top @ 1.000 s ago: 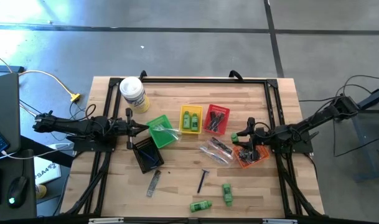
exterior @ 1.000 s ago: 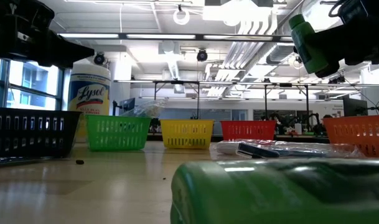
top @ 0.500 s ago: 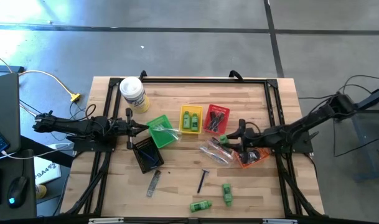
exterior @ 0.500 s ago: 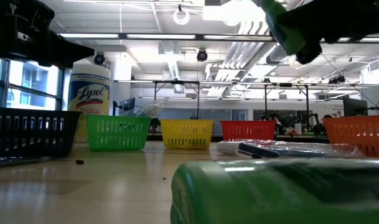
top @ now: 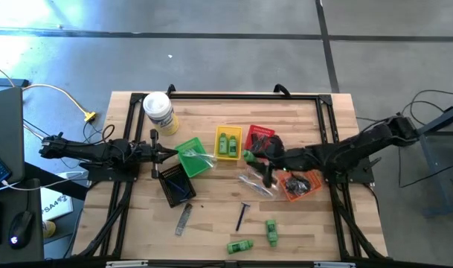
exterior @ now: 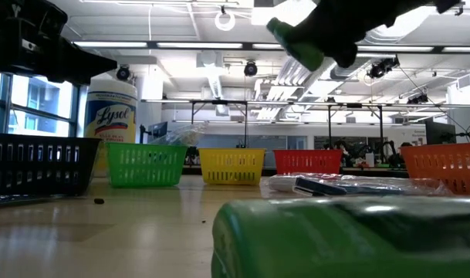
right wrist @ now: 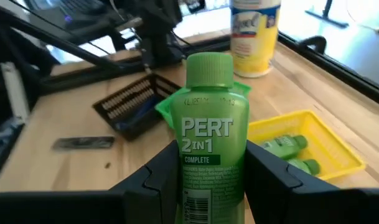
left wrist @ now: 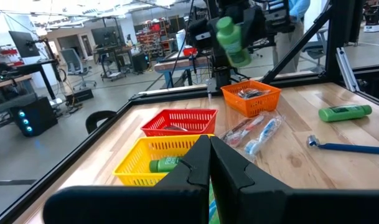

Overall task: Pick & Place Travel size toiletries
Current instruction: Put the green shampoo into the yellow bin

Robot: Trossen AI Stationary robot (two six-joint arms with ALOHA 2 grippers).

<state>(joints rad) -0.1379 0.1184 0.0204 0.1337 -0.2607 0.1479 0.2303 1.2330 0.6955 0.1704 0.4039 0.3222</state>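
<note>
Right tool (right wrist: 208,171) grips a bright green mini bottle (right wrist: 209,124), cap up, held above the table (top: 308,231) at three o'clock of the yellow basket (top: 227,144). Only the wrist view reads its label: "PERT 2in1". Left tool (left wrist: 209,163) sits shut, empty.

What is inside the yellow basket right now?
The yellow basket holds two green mini bottles lying side by side. Whether anything smaller lies beneath them cannot be seen; the bottles cover most of the floor.
</note>
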